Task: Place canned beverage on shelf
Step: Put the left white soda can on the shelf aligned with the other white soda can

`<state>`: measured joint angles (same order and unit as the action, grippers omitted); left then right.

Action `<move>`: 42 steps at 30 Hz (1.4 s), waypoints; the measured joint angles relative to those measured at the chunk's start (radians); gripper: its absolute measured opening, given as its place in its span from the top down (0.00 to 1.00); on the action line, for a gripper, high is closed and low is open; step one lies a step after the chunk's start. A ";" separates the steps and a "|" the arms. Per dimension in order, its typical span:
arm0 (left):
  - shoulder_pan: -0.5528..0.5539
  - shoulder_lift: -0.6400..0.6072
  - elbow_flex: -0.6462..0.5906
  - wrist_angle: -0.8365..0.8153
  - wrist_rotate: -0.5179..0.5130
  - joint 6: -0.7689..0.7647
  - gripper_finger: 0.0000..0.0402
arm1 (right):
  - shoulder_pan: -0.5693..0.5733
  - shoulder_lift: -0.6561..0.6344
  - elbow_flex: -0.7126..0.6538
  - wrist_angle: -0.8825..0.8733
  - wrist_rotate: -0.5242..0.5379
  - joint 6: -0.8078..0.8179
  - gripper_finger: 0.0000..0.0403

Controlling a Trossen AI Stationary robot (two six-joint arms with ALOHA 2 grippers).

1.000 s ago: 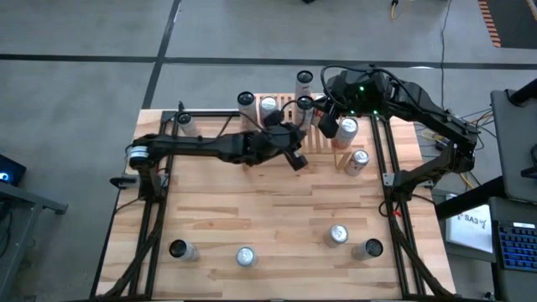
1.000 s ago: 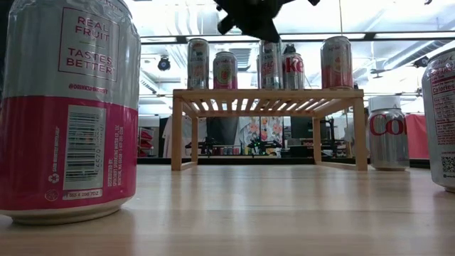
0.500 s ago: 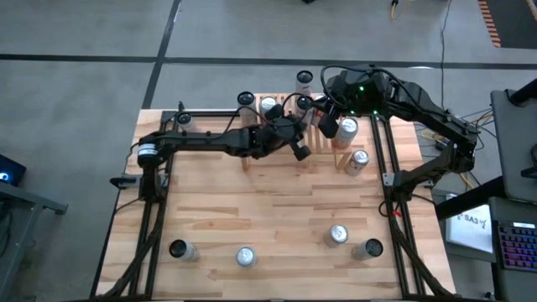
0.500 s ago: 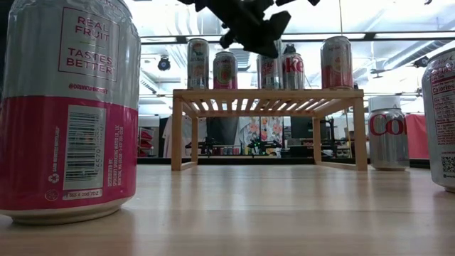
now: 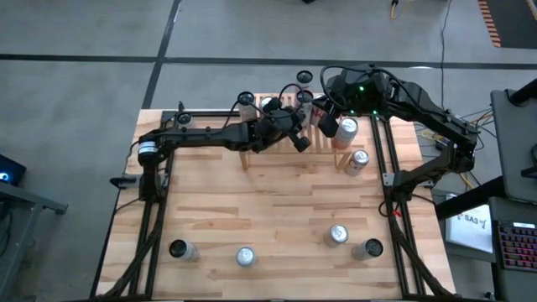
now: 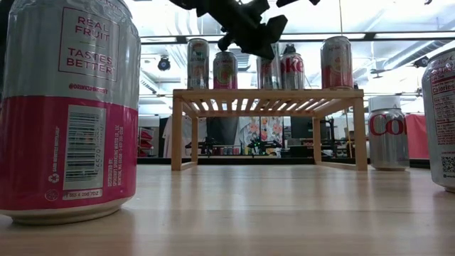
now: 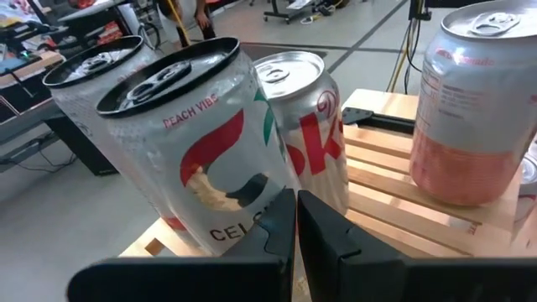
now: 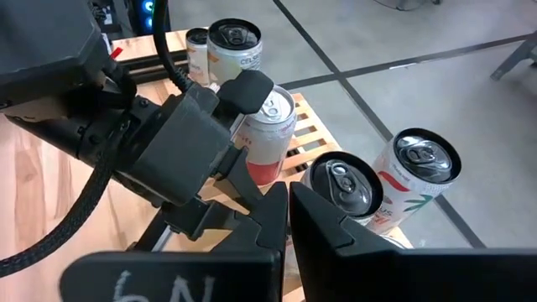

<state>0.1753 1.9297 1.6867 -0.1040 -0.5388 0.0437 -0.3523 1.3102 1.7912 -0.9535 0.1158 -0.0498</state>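
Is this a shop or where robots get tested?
Probably a robot lab or workshop, not a shop: a bare concrete floor with taped lines, a computer keyboard beside the wooden table, and loose cables around it.

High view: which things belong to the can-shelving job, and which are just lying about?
Job: shelf; cans on the shelf; loose cans on the table; left pincer, shut, above the shelf; right pincer, shut, also over it.
Lying about: keyboard beside the table; cables near it.
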 joint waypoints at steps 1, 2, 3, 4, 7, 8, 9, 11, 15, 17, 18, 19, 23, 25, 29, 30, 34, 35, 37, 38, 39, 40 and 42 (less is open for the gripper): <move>0.001 0.000 0.000 0.000 0.000 0.000 1.00 | 0.000 0.000 0.000 0.000 0.000 -0.001 0.98; 0.002 0.000 0.000 0.000 0.000 0.000 1.00 | 0.000 0.000 0.000 0.000 0.000 -0.002 0.98; 0.002 0.000 0.000 0.000 0.000 0.000 1.00 | 0.000 0.000 0.000 0.000 0.000 -0.003 0.98; 0.002 0.000 0.000 -0.001 0.001 0.000 1.00 | 0.000 0.000 0.000 0.000 0.001 -0.003 0.98; 0.002 0.000 -0.004 -0.002 0.003 0.001 1.00 | 0.000 0.000 0.000 0.000 0.001 -0.004 0.98; 0.002 0.000 -0.004 -0.004 0.007 0.002 1.00 | 0.000 0.000 0.000 0.000 0.001 -0.004 0.98; 0.001 0.000 -0.005 -0.007 0.012 0.003 1.00 | 0.000 0.000 0.000 0.000 0.001 -0.004 0.98; 0.000 0.000 -0.005 -0.018 0.030 0.004 1.00 | 0.000 0.000 0.000 0.000 0.001 -0.004 0.98; -0.003 0.000 -0.007 -0.066 0.045 0.009 1.00 | 0.000 0.000 0.000 0.000 0.001 -0.003 0.98; -0.003 0.004 -0.011 -0.073 0.044 0.013 1.00 | 0.000 0.000 0.000 -0.001 0.001 -0.003 0.98; -0.004 0.007 -0.011 -0.076 0.045 0.012 1.00 | 0.000 0.000 0.000 -0.001 0.001 -0.003 0.98; -0.005 0.012 -0.011 -0.078 0.046 0.011 1.00 | 0.000 0.000 0.000 -0.002 0.001 -0.004 0.98; -0.007 0.033 -0.013 -0.071 0.052 0.006 1.00 | 0.000 0.000 0.000 -0.003 0.002 -0.004 0.98; -0.006 0.043 -0.013 -0.057 0.052 0.002 1.00 | 0.000 0.000 0.000 -0.003 0.003 -0.004 0.98; -0.006 0.048 -0.013 -0.053 0.051 0.000 1.00 | 0.000 0.000 0.000 -0.005 0.003 -0.004 0.98; -0.006 0.048 -0.013 -0.052 0.051 0.000 1.00 | 0.000 0.000 0.000 -0.007 0.003 -0.004 0.98; -0.006 0.048 -0.013 -0.035 0.051 -0.001 1.00 | 0.000 0.000 0.000 -0.008 0.015 -0.004 0.98; -0.005 0.048 -0.013 -0.028 0.051 -0.003 1.00 | 0.000 0.000 0.000 -0.008 0.016 -0.003 0.98; -0.004 0.048 -0.013 -0.016 0.051 -0.003 1.00 | 0.000 0.000 0.000 -0.008 0.016 -0.003 0.98; -0.004 0.048 -0.013 -0.010 0.051 -0.004 1.00 | 0.000 0.000 0.000 -0.008 0.016 -0.003 0.98; -0.004 0.048 -0.013 -0.003 0.051 -0.004 1.00 | 0.000 0.000 0.000 -0.008 0.016 -0.003 0.98; -0.003 0.048 -0.013 0.004 0.050 -0.004 1.00 | 0.000 0.000 0.000 -0.007 0.016 -0.003 0.98; 0.000 0.048 -0.013 0.016 0.050 -0.005 1.00 | 0.000 0.000 0.000 -0.007 0.016 -0.003 0.98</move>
<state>0.1750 1.9781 1.6737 -0.0881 -0.4885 0.0391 -0.3522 1.3106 1.7912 -0.9607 0.1318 -0.0532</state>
